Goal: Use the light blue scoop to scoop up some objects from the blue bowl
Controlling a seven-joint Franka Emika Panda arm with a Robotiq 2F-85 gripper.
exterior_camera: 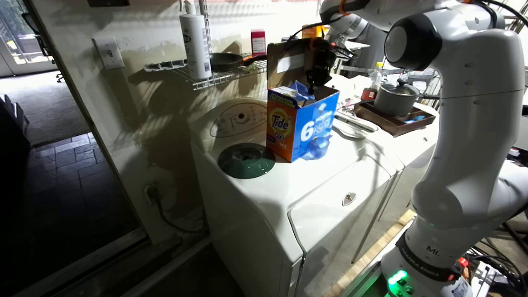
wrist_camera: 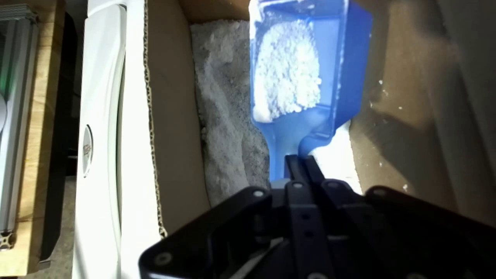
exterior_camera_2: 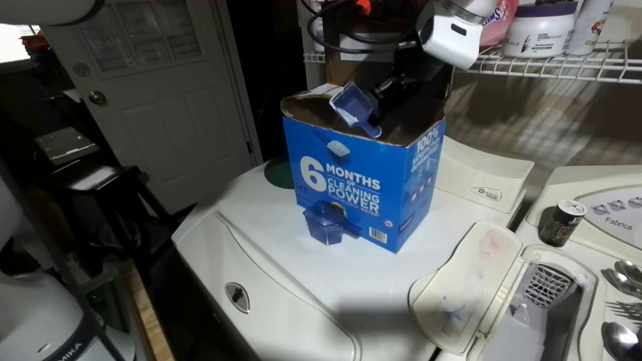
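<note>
Currently: blue scoop (wrist_camera: 328,58), one, handle pinched between fingertips of gripper (wrist_camera: 303,158); tilted, white powder (wrist_camera: 286,73) inside, banked to one side. Location: at open mouth of detergent box (exterior_camera_2: 351,180). Another blue scoop (exterior_camera_2: 326,228): on white appliance top (exterior_camera_2: 386,276), just beside box front. Round dark green dish (exterior_camera: 246,163): near box; perhaps task's bowl. Step in hand, by judgement: bringing load out. Advised handling: firm grip, scoop levelled before lifting, box rim cleared, slow wrist, loose powder shed over box.

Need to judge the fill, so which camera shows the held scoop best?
The wrist view: the blue scoop looks large, with white powder inside. Both exterior views show it smaller, at the detergent box's open top.
</note>
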